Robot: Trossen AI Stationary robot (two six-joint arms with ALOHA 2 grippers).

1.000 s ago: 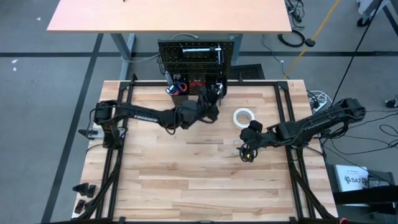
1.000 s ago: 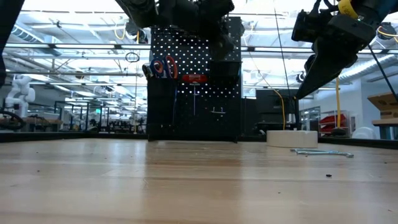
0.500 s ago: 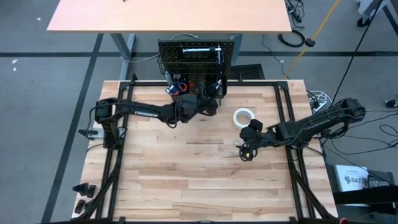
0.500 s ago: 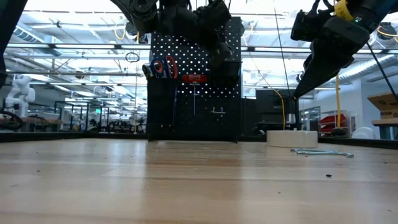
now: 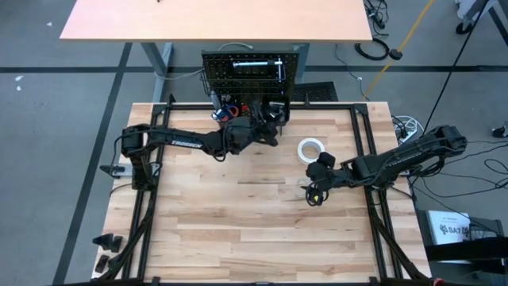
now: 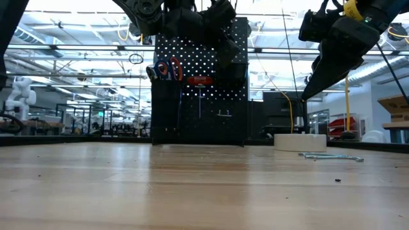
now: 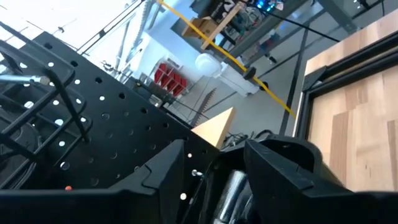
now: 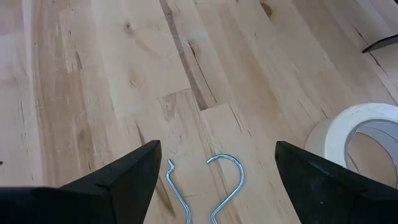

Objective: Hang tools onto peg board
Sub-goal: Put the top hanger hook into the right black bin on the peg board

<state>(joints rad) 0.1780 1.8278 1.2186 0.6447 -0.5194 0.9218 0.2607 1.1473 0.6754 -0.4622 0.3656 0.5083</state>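
Left gripper [image 7: 233,180] opening by silver ratchet [image 7: 229,193] in black bin, peg board [image 7: 93,124] just ahead. Judged stiff, heavy, slippery; best held mid-handle.

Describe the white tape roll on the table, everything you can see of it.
The white tape roll is a wide ring with an open centre, lying flat on the wooden tabletop to the right of the peg board. From table height it reads as a low white cylinder. Nothing grips it: the right gripper hangs open above the table beside it, over two thin metal hooks, and the roll shows at the edge of the right wrist view.
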